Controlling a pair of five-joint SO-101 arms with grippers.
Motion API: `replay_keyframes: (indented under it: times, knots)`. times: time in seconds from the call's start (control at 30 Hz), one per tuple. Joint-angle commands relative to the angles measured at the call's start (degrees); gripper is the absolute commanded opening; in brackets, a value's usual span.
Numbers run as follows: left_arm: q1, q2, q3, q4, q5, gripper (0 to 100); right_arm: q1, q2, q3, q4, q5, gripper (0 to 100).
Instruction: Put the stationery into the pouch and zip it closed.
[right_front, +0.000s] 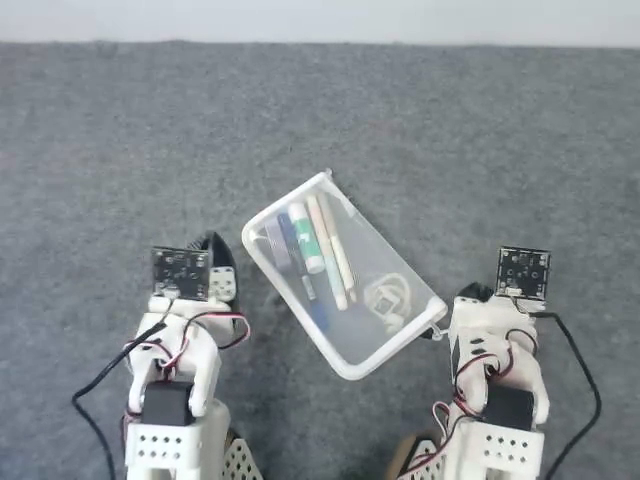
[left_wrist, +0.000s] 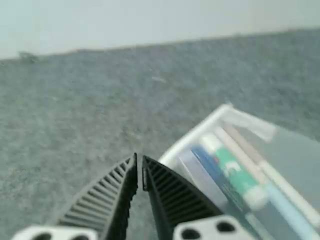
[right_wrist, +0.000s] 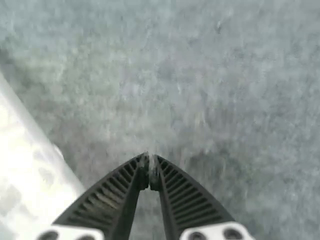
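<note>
The clear pouch (right_front: 372, 342) is lying slantwise on the grey carpet (right_front: 120, 140) between the two arms, with pens (right_front: 306, 238) sitting inside it. The left gripper (left_wrist: 139, 162) is hovering just beside one end, its fingers pressed together on nothing. The right gripper (right_wrist: 150, 160) is hovering by the opposite corner, fingers likewise pressed together.

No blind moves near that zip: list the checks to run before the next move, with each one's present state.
1. Stationery inside the pouch: ok, the pens lie within its clear walls.
2. Pouch flat on the carpet: ok.
3. Pouch closed all the way: cannot tell.
4. Left gripper free: ok, shut on nothing, beside the pouch's corner.
5. Right gripper pinching anything: no; it is shut beside the pouch's edge.
</note>
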Motion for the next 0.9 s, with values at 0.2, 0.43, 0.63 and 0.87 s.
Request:
replay_keyframes:
  times: [0.2,0.43,0.63,0.87]
  knots:
    - [5.01,-1.05,-0.75,17.41,-0.26,1,0.75,-1.36,1.05,12.79,-0.26,0.6]
    - [4.92,-1.05,-0.75,22.59,-0.53,1,0.66,-1.36,1.05,16.40,-0.26,0.6]
    - [3.52,-1.05,-0.75,28.13,-0.35,1,0.66,-1.36,1.05,16.40,-0.26,0.6]
    - [3.52,-1.05,-0.75,28.22,-0.26,1,0.66,-1.36,1.05,16.40,-0.26,0.6]
